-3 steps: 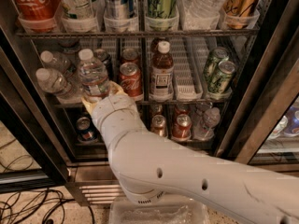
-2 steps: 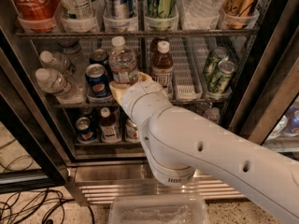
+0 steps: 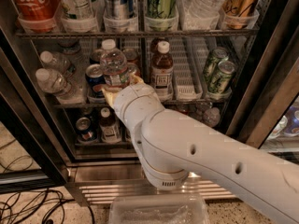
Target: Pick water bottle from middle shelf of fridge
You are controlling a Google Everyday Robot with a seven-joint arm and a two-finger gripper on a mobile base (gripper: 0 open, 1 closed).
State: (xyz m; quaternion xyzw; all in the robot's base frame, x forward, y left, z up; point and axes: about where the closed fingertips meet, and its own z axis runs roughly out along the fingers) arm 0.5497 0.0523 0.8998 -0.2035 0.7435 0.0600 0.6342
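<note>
Jaws clamped on water bottle [image 3: 114, 65], mid shelf [image 3: 187, 80] front, bottle slightly left vs earlier

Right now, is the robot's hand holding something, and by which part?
Yes. The gripper, in front of the middle shelf, holds the water bottle by its lower body; its cap stands free above.

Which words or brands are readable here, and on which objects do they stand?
"Coca-Cola": red container on the top rack, partly cropped.
Tea bottle label, green cans: too blurred to read.
Water bottle, gripped by the tool at the middle shelf: label unreadable.
</note>
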